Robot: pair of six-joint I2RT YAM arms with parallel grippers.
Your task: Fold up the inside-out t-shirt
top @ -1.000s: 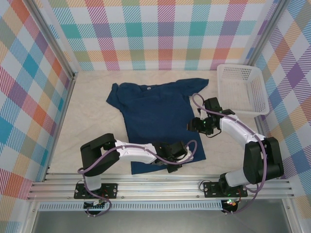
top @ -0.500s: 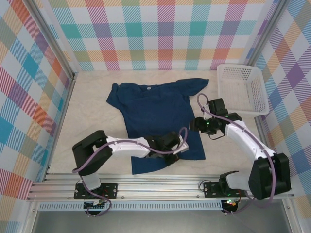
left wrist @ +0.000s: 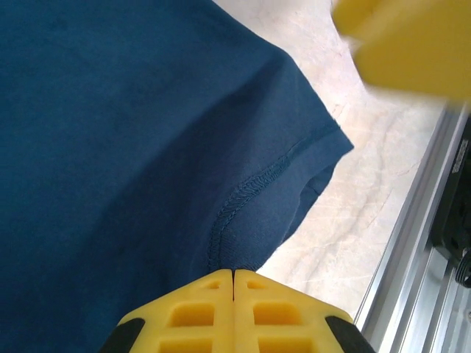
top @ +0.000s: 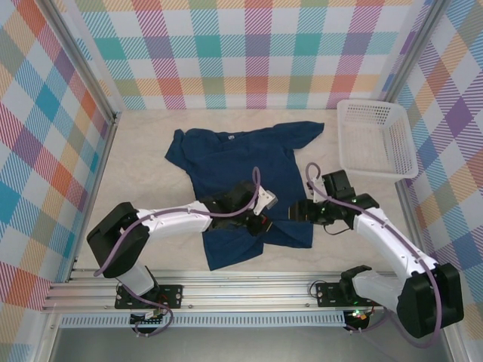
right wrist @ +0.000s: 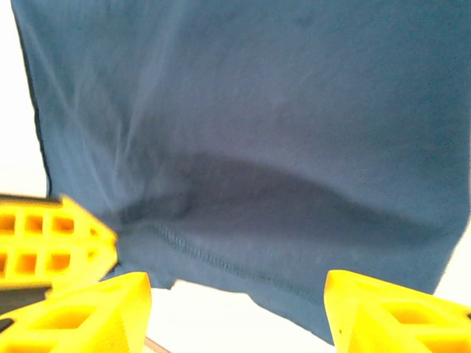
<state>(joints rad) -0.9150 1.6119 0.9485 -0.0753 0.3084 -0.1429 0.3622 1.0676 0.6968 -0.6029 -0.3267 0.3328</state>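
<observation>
A dark navy t-shirt (top: pixel 238 158) lies spread on the pale worktop (top: pixel 143 188), collar toward the far wall and bottom hem toward the arms. The left gripper (left wrist: pixel 234 276) is clamped tight on the hem's stitched edge, a little right of its middle. It seems to hold that pinch of cloth slightly off the worktop, probably to carry the lower half up toward the collar. The right gripper (right wrist: pixel 235 283) hovers just beside it at the shirt's near right corner, jaws wide with nothing between them. The hem lies just ahead of its fingers, apparently lined up so both ends can lift together.
</observation>
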